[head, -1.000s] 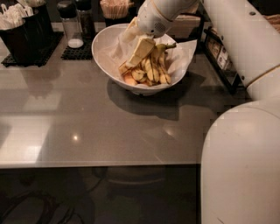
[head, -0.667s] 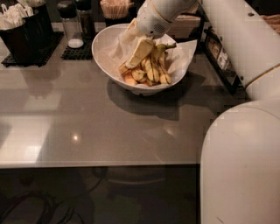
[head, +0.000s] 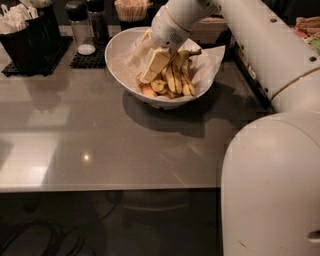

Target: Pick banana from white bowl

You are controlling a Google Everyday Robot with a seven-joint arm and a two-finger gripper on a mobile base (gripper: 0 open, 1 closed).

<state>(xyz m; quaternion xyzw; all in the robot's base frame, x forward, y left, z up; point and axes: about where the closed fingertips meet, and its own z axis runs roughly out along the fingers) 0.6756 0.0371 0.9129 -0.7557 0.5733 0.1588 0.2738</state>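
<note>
The white bowl is wide and glossy, lined with crinkled white paper, and stands at the back middle of the grey table. A bunch of yellow bananas lies inside it, with an orange-coloured fruit at the bowl's lower left. My gripper reaches down into the bowl from the upper right. Its cream-coloured end sits just left of the bananas and touches or nearly touches them. My arm hides the bowl's far right rim.
A black holder with white cutlery stands at the back left. A salt shaker, a pepper shaker and a cup of wooden sticks stand behind the bowl. My white body fills the lower right. The table's front edge runs across the lower part of the view.
</note>
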